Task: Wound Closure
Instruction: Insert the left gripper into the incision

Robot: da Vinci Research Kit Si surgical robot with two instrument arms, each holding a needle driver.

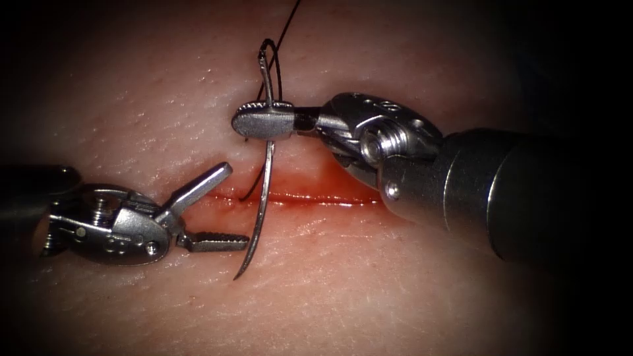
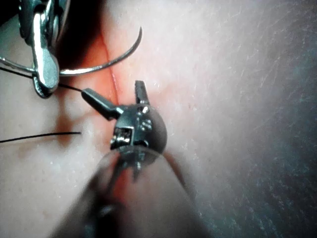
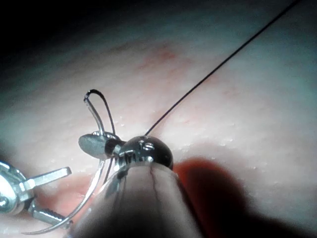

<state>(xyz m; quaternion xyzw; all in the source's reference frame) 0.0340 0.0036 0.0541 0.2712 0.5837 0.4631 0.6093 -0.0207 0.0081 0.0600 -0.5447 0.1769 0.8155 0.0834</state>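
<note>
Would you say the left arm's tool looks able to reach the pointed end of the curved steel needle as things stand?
Probably yes: the left tool has its jaws open right beside the curved steel needle, with nothing between them. The right tool grips it near the thread end, its point free above the tissue.

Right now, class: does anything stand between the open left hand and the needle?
Nothing visible does. The left hand gapes beside the needle, which the right hand holds near its thread end, free above the tissue.

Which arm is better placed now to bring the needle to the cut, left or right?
Right, probably. The right tool already holds the needle near its thread end, free of the tissue, over the cut. The left tool is open, holding nothing.
</note>
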